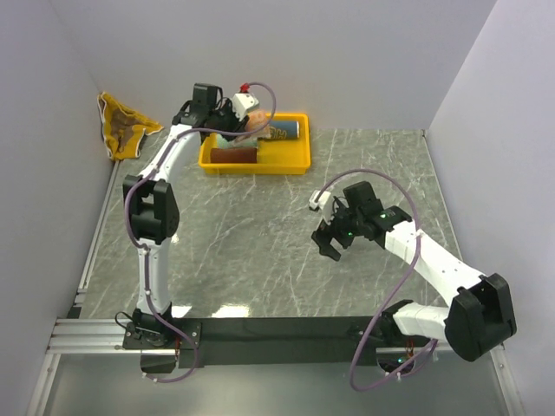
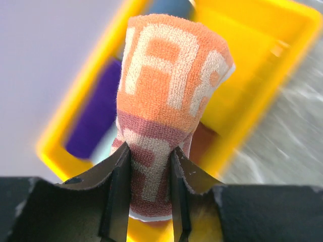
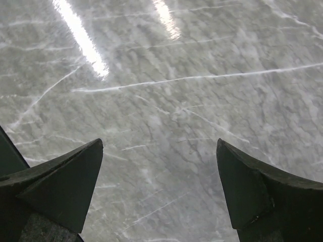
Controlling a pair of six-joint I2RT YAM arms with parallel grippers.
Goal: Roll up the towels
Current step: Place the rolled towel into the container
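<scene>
A crumpled yellow towel (image 1: 123, 130) lies in the far left corner, well apart from the arms. It is not rolled yet.

Next comes the left gripper (image 2: 150, 161). It is pinched narrow on an orange roll (image 2: 171, 75) with white letters. The roll stands up between the jaws, above the yellow tray (image 2: 75, 106). A purple roll (image 2: 96, 116) lies in the tray just to its left, and other rolls lie near it.

The job now looks like putting the orange roll down in the tray. To do it well, go down slowly over a bare yellow spot (image 2: 252, 65). Do not bump the purple roll. Keep the pinch tight until the roll sits on the tray floor, or it may come loose. Then let go a little at a time and lift straight up.

On the right, the right gripper (image 3: 159, 151) is spread wide and holds nothing. It hangs over the table (image 3: 176, 75).
</scene>
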